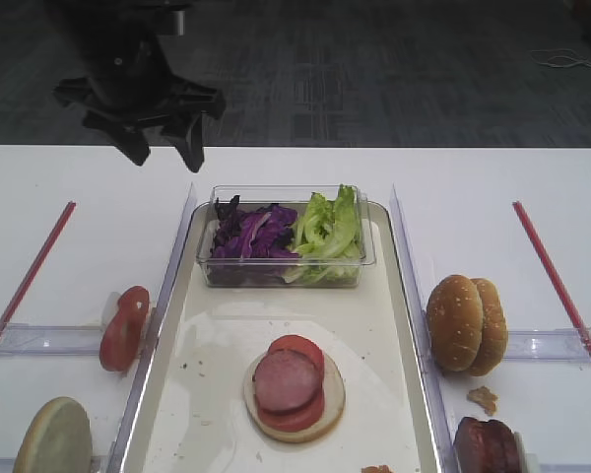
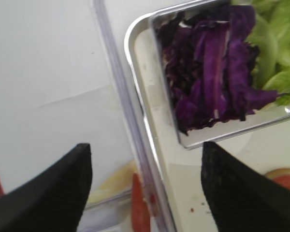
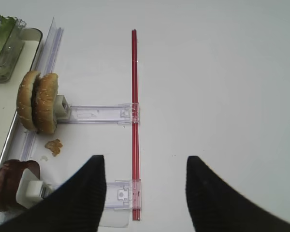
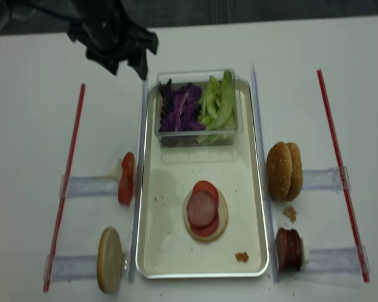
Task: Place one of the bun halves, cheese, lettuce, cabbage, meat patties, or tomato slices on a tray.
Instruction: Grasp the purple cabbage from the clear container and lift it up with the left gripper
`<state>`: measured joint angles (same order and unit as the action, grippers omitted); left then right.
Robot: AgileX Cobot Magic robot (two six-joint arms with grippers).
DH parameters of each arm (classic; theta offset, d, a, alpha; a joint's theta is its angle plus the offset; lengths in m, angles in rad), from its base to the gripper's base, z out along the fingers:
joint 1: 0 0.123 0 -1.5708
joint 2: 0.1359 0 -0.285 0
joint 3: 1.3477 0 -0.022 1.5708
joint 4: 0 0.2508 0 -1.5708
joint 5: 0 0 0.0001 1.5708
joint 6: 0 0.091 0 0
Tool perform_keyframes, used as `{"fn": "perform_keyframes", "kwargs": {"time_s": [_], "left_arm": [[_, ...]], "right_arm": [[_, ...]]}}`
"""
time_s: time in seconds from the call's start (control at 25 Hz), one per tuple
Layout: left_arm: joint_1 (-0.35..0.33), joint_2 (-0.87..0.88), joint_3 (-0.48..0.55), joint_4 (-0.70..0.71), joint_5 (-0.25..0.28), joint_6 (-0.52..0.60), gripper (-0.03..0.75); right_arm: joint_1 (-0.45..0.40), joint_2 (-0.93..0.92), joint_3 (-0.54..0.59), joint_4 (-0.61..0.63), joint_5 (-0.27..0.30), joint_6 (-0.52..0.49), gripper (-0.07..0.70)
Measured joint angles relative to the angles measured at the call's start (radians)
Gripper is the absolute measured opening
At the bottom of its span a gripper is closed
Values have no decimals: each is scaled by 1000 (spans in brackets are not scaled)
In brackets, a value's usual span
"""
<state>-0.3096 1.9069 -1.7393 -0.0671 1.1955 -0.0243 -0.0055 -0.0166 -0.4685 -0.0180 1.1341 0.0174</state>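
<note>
My left gripper [image 1: 165,158] [image 4: 127,70] [image 2: 146,147] hangs open and empty above the tray's far-left corner, beside the cabbage [image 1: 251,235] [image 2: 212,72]. The cabbage and the lettuce [image 1: 327,229] fill a clear box at the far end of the tray [image 1: 207,345]. Mid-tray lies a bun half topped with tomato slices and a meat patty [image 1: 288,380]. More tomato slices [image 1: 123,327] and a bun half [image 1: 54,439] stand left of the tray. Bun halves [image 1: 465,323] [image 3: 37,101] and meat patties [image 1: 486,445] stand to its right. My right gripper [image 3: 145,162] is open over bare table. Cheese is out of view.
Red strips [image 1: 30,276] [image 3: 134,96] run along both sides of the white table. Clear plastic holders [image 3: 96,113] carry the ingredients beside the tray. Crumbs [image 1: 483,397] lie right of the tray, and one lies on the tray's near end [image 4: 242,257].
</note>
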Motion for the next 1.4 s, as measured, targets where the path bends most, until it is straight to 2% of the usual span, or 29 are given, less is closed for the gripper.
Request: {"fn": "perform_keyframes", "kwargs": {"time_s": [0.28,0.44,1.12,1.4], "left_arm": [[-83,101,-103,-31,-14,-19,452],[-101,149,-142,-51,-20,-19,452],[-103,279,-156,-98,-41,-7,433],[-103,322,-158,-122,-68,10,382]], "right_arm": [[0,0,0,0,0,0,397],[0,0,0,0,0,0,397],[0,0,0,0,0,0,397],[0,0,0,0,0,0,397]]}}
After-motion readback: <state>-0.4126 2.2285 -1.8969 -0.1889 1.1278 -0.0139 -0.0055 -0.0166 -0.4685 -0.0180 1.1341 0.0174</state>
